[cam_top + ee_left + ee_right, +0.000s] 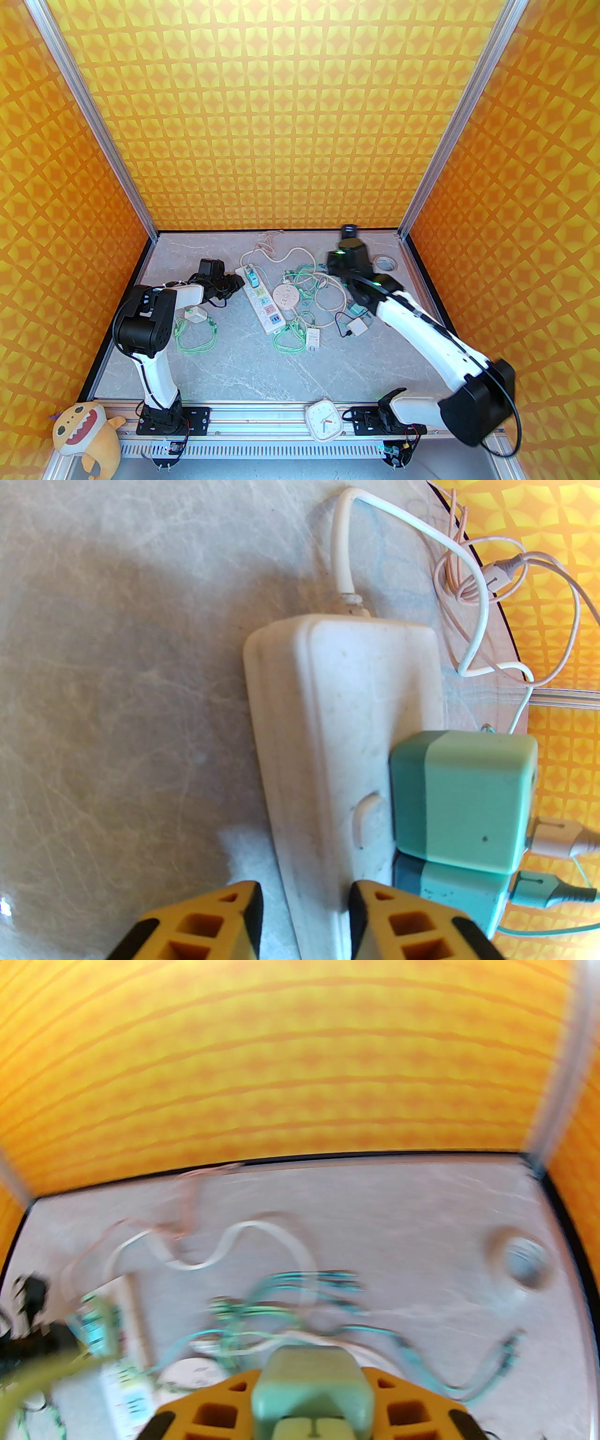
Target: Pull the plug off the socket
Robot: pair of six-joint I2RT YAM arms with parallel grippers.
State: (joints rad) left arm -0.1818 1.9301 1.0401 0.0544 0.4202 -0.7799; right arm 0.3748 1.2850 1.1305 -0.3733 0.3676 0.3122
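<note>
Right fingers (403,1410) clamp a sage-green plug (311,1382), held above the table (234,365) at about 1 o'clock. Left fingers (243,902) stand narrow astride the white power strip (337,691) at 11 o'clock; whether they pinch it I cannot tell. Two teal plugs (459,798) sit at its cord end.

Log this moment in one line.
left hand: astride power strip, grip unclear | right hand: shut on green plug, raised | teal plug: in strip
</note>
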